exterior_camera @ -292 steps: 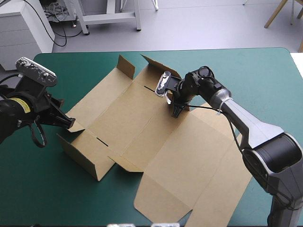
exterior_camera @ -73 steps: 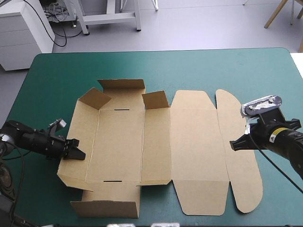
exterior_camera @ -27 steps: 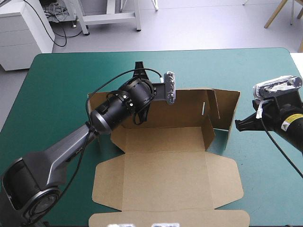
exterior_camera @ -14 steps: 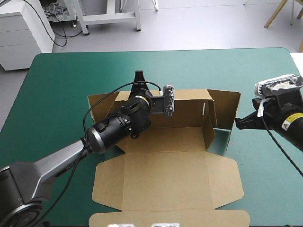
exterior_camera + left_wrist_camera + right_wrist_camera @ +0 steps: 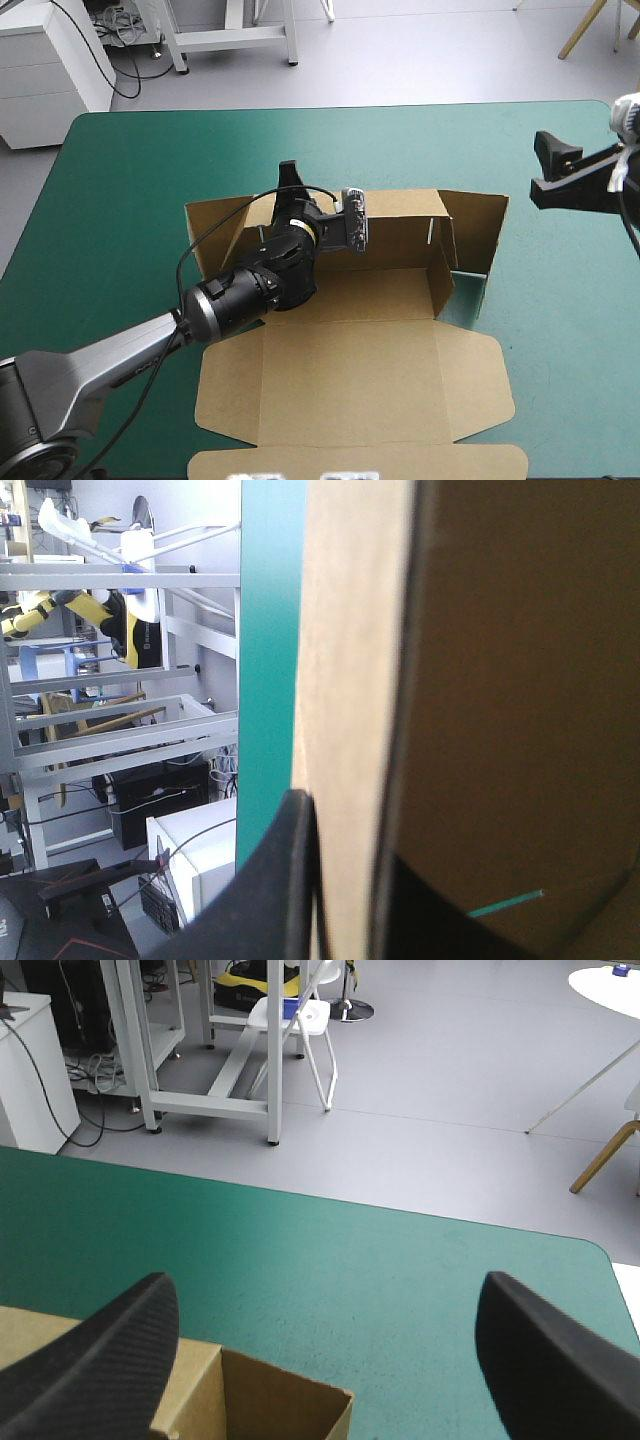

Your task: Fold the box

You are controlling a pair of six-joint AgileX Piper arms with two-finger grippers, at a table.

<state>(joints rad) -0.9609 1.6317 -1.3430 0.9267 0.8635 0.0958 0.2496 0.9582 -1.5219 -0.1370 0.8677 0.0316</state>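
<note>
Teal-green table cover (image 5: 120,200) is bearing the brown cardboard box (image 5: 350,370): my left gripper (image 5: 289,180) is clamping its far wall (image 5: 400,215), probably keeping it upright; my right gripper (image 5: 545,165) is hanging released, well clear.

Teal-green tbl cover (image 5: 130,180), looks smooth.

Brown box (image 5: 350,380), an open tray, walls raised, lid flat toward the near edge of the table (image 5: 120,180).

box (image 5: 350,370): lid's near flap cut off at the high view's edge; far wall's middle hidden behind the left arm (image 5: 240,290).
left gripper (image 5: 350,875): finger inside the box only a dark blur.
right gripper (image 5: 548,172): arm right of the box cut off.
</note>
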